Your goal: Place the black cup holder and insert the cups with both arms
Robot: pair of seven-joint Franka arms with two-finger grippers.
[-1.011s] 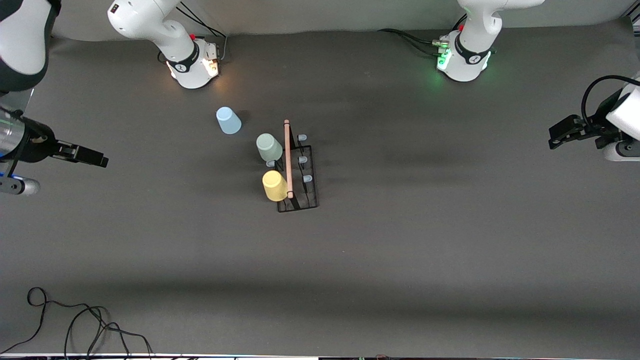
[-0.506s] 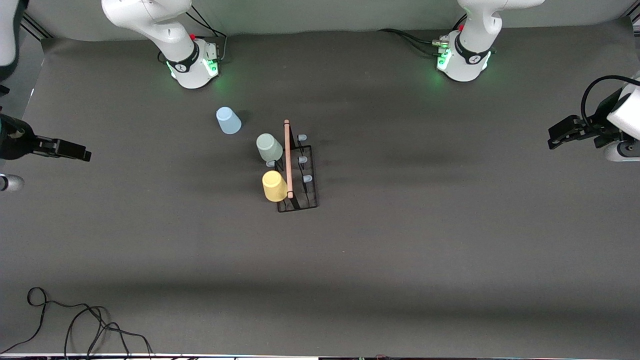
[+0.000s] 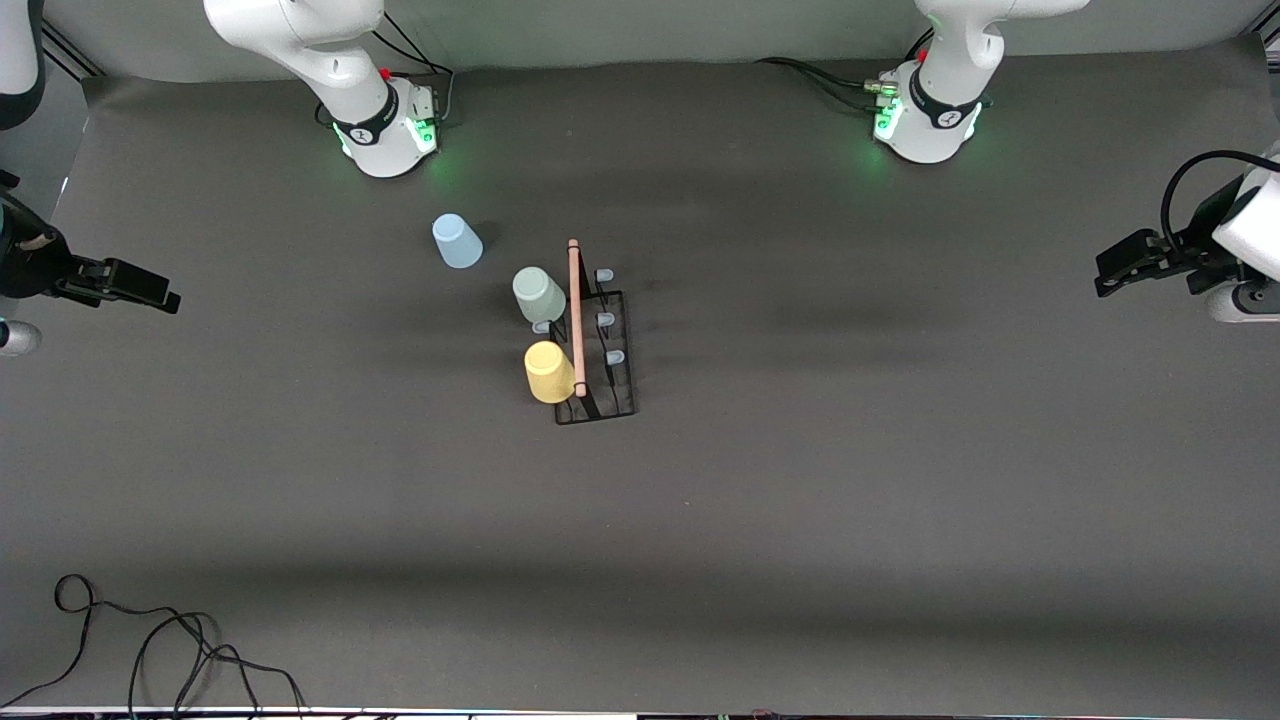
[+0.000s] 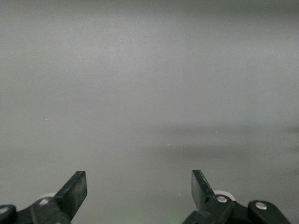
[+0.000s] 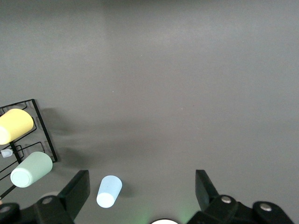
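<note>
Rack (image 3: pixel 597 345) holds 2 cups; blue cup (image 3: pixel 457 242), at its 10 o'clock, could tip if my wide, empty hands (image 3: pixel 1128 262) (image 3: pixel 125 284) clip it.

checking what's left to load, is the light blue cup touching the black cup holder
Apart. The front view shows bare table between the light blue cup and the black cup holder; the right wrist view shows that gap too.

In the right wrist view the black cup holder (image 5: pixel 28 140) runs off the frame's left edge; in the front view both arms' upper links are cropped at the top.
</note>
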